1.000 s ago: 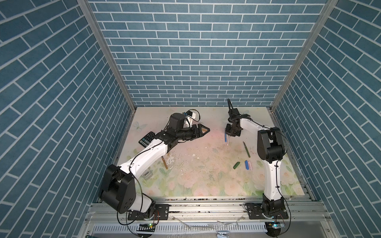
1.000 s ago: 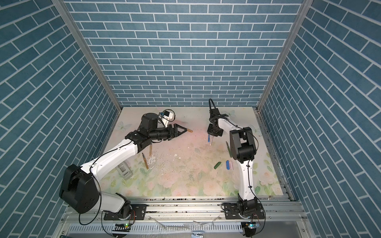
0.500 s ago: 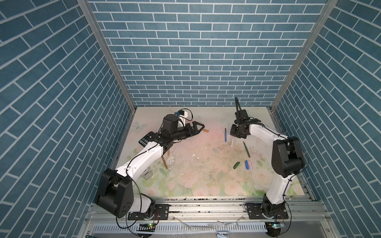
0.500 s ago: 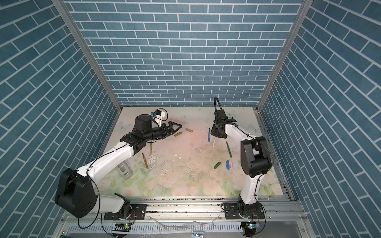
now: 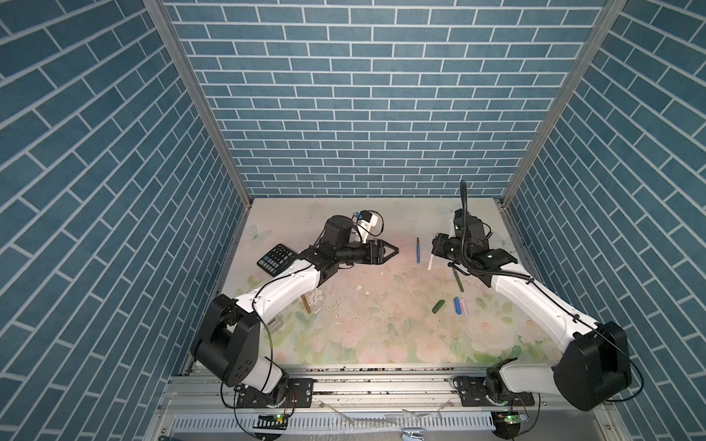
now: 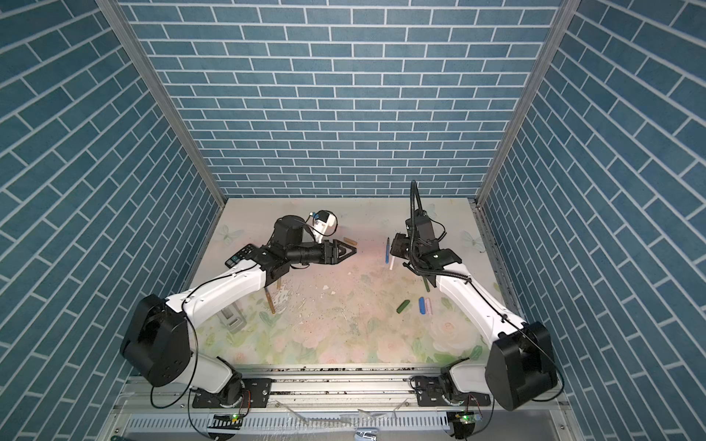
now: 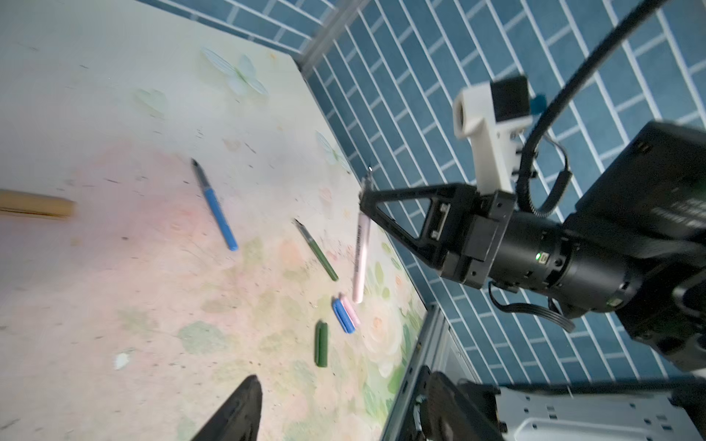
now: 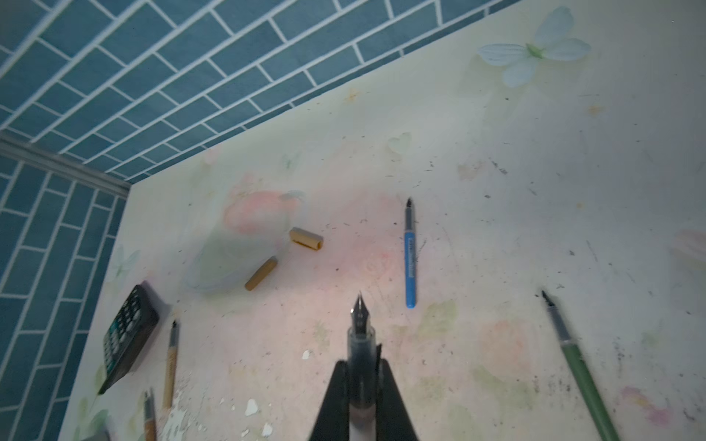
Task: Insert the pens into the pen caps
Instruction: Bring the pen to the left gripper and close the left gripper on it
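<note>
Right wrist view puts the pale pink-white pen [image 8: 359, 338] in the middle, with its dark nib pointing forward over the tabletop [image 8: 496, 172]. The right gripper [image 8: 361, 364] is clenched on the clear section just behind that nib, and the left wrist view shows the long barrel hanging below the grip. Its pink cap [image 7: 350, 307] lies flat on the right part of the tabletop, touching the blue cap [image 7: 341, 316], with the green cap [image 7: 321, 343] just beside. The left gripper [image 5: 395, 250] carries nothing; only one of its fingers [image 7: 240, 410] shows, so I cannot tell how wide it stands. I think it should take the pink cap by the closed end without dragging the blue one, then meet the nib along one straight line. A grip so near the nib leaves little length to enter, so push gently.
</note>
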Controlling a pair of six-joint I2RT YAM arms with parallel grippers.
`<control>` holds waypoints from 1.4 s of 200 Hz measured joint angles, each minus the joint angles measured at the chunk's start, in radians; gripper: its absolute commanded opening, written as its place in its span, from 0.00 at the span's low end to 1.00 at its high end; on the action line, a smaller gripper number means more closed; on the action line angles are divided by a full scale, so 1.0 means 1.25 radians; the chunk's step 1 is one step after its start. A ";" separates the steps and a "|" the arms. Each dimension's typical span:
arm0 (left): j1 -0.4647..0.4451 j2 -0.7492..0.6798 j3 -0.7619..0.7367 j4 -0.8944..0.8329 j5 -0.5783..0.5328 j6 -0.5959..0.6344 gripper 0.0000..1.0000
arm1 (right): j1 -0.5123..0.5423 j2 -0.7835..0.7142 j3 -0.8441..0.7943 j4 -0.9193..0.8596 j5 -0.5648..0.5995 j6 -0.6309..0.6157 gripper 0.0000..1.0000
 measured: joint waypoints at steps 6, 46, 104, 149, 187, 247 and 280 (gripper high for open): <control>-0.016 0.001 0.000 0.000 0.005 0.015 0.67 | 0.014 -0.021 -0.013 0.014 0.002 0.005 0.02; -0.080 0.001 -0.013 0.023 0.007 0.105 0.67 | 0.089 -0.133 -0.081 0.083 0.013 0.042 0.01; -0.104 0.001 -0.032 0.051 0.005 0.157 0.60 | 0.155 -0.200 -0.111 0.134 0.049 0.077 0.01; -0.115 0.004 -0.033 0.072 0.006 0.157 0.49 | 0.186 -0.196 -0.121 0.163 0.063 0.097 0.01; -0.118 0.016 -0.033 0.081 0.006 0.146 0.42 | 0.208 -0.178 -0.121 0.188 0.065 0.103 0.01; -0.119 0.017 -0.037 0.084 -0.030 0.139 0.16 | 0.226 -0.157 -0.121 0.203 0.071 0.103 0.01; -0.118 0.014 -0.043 0.083 -0.062 0.135 0.05 | 0.229 -0.157 -0.121 0.205 0.078 0.103 0.01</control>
